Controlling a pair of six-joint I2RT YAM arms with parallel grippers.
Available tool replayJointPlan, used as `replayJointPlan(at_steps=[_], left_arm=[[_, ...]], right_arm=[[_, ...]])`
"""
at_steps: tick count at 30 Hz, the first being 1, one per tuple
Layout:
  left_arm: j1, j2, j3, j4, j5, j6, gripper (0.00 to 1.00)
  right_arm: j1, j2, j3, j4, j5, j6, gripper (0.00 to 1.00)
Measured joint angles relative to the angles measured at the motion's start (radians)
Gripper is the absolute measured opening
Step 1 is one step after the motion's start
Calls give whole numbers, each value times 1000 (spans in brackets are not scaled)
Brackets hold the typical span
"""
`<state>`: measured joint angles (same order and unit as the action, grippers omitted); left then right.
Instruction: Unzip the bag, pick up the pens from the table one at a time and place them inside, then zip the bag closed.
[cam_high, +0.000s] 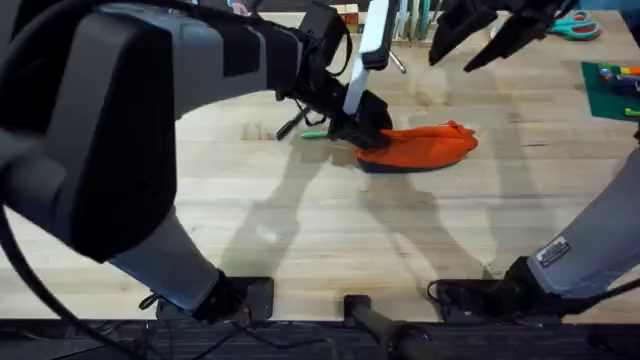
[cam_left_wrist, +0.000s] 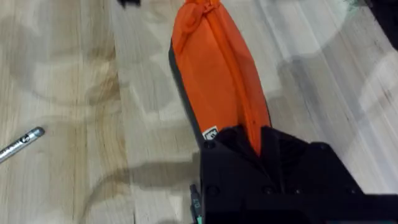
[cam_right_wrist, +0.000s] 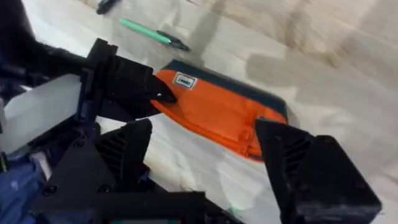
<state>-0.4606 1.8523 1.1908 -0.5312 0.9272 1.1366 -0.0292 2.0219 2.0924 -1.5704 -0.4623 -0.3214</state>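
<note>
The orange bag (cam_high: 430, 147) lies across the middle of the table (cam_high: 300, 230), its zipper running along the top (cam_left_wrist: 233, 74). My left gripper (cam_high: 362, 130) is shut on the bag's left end, beside the small white label (cam_right_wrist: 184, 80). My right gripper (cam_high: 490, 38) hangs open above and behind the bag's right end, its fingers (cam_right_wrist: 124, 155) spread wide and holding nothing. A green pen (cam_high: 314, 134) and a black pen (cam_high: 291, 126) lie just left of the bag. The silver-grey pen (cam_left_wrist: 22, 143) lies farther back.
Teal-handled scissors (cam_high: 576, 26) rest at the back right. A green cutting mat (cam_high: 610, 90) with small items sits at the right edge. Bare wood stretches in front of the bag toward the arm bases.
</note>
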Motion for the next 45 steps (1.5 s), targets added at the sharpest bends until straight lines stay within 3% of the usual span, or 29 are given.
replayJointPlan(at_steps=[11, 25, 45], left_arm=[[0, 0, 0, 0, 0, 0, 43], [0, 0, 0, 0, 0, 0, 43], [0, 0, 0, 0, 0, 0, 43]], right_arm=[[0, 0, 165, -47, 89, 116, 997], [0, 0, 167, -47, 96, 280, 998], [0, 0, 124, -47, 276, 319, 997]])
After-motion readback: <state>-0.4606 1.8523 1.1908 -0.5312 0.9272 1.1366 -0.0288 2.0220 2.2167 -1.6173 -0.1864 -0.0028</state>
